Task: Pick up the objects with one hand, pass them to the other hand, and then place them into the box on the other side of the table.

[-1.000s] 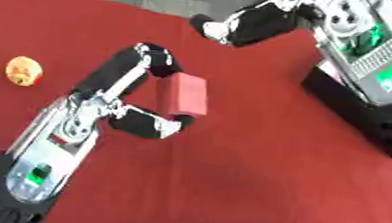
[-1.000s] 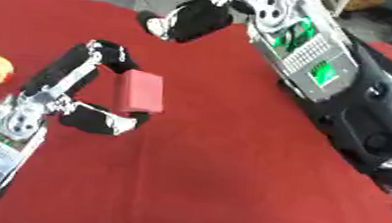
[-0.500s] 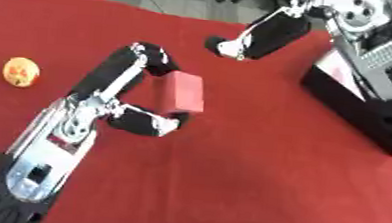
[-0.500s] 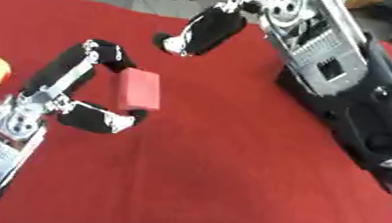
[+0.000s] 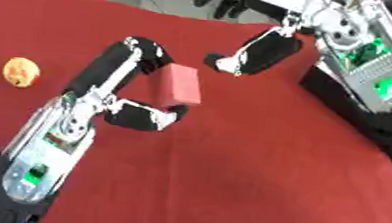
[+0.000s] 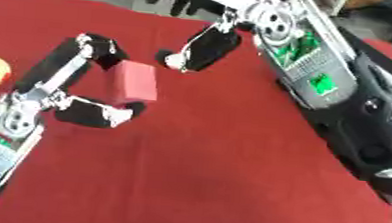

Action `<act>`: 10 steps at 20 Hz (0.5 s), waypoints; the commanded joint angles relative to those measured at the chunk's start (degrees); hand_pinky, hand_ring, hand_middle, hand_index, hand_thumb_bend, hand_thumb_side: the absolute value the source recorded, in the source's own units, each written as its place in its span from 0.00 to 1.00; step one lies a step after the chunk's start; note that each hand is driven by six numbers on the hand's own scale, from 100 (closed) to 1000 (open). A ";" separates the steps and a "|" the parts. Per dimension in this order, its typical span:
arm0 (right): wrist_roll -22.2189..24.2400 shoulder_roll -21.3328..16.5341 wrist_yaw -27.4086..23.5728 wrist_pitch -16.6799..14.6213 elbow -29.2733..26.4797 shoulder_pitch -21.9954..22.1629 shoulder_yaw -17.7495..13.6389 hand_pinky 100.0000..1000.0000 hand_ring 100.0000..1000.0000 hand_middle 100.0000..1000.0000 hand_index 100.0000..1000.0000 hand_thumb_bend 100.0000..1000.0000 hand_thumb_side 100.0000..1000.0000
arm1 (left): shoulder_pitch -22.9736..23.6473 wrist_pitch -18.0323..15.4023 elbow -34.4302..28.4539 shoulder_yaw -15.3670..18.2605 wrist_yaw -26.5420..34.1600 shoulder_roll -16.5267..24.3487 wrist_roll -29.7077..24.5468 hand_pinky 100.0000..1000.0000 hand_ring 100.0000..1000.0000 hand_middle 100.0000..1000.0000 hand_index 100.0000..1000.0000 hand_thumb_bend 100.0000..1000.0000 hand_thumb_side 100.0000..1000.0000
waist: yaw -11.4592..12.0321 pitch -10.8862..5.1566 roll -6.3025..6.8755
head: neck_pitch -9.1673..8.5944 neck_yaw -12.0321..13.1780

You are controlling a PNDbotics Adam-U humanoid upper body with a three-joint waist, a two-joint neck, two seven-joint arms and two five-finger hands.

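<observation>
Two hands in view over red table [image 5: 256,178]. Left hand [image 5: 104,94] pinches pink block [image 5: 180,84] between curled fingers [image 5: 142,61] above and thumb [image 5: 151,117] below; block upright, slightly tilted. Right hand [image 6: 200,48] reaches in from upper right, fingertip end near block's top right corner, not touching as far as we see; we cannot tell whether its fingers are spread or curled. Orange round object [image 5: 20,71] lies at table's left side, well apart from block.
</observation>
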 commanded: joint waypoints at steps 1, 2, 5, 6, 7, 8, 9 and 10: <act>-0.84 -0.17 1.37 -0.13 -0.78 -0.26 0.58 0.81 0.79 0.87 0.84 0.25 0.05 | -0.67 2.20 -1.46 0.55 0.14 -0.61 -0.06 0.57 0.46 0.37 0.37 0.00 0.02 | -0.05 -1.04 0.30 | 0.06 0.21; -1.11 0.04 1.63 -0.12 -0.78 -0.09 0.90 0.81 0.79 0.88 0.84 0.25 0.05 | -0.69 2.65 -1.56 0.63 0.37 -0.71 0.02 0.57 0.45 0.37 0.37 0.00 0.02 | -0.05 -1.04 0.31 | 0.08 0.23; -1.94 0.57 2.43 0.09 -0.78 0.27 1.69 0.81 0.79 0.88 0.84 0.25 0.04 | -0.77 3.65 -1.91 0.81 0.66 -0.96 0.11 0.57 0.45 0.36 0.37 0.00 0.01 | -0.02 -0.99 0.34 | 0.04 0.36; -2.12 0.72 2.66 0.21 -0.78 0.42 2.09 0.81 0.79 0.88 0.85 0.25 0.05 | -0.80 3.92 -2.05 0.86 0.67 -1.04 0.12 0.56 0.45 0.36 0.37 0.00 0.01 | -0.01 -0.96 0.34 | 0.00 0.40; -2.25 0.88 2.90 0.28 -0.78 0.57 2.50 0.81 0.79 0.88 0.85 0.25 0.05 | -0.84 4.16 -2.17 0.91 0.64 -1.10 0.13 0.56 0.45 0.36 0.37 0.00 0.01 | 0.01 -0.93 0.34 | -0.04 0.42; -2.35 1.02 3.09 0.32 -0.78 0.70 2.85 0.81 0.79 0.88 0.85 0.26 0.05 | -0.89 4.34 -2.30 0.94 0.49 -1.13 0.19 0.56 0.45 0.35 0.37 0.00 0.00 | 0.04 -0.91 0.34 | -0.06 0.45; -2.41 1.13 3.23 0.31 -0.78 0.80 3.16 0.81 0.79 0.88 0.85 0.25 0.05 | -0.95 4.48 -2.45 0.97 0.23 -1.17 0.28 0.56 0.45 0.35 0.37 0.00 0.00 | 0.06 -0.89 0.34 | -0.08 0.49; -2.40 1.19 3.32 0.30 -0.78 0.89 3.43 0.81 0.79 0.88 0.85 0.26 0.05 | -1.03 4.57 -2.59 0.98 0.01 -1.21 0.28 0.56 0.45 0.35 0.37 0.00 0.00 | 0.08 -0.87 0.33 | -0.07 0.54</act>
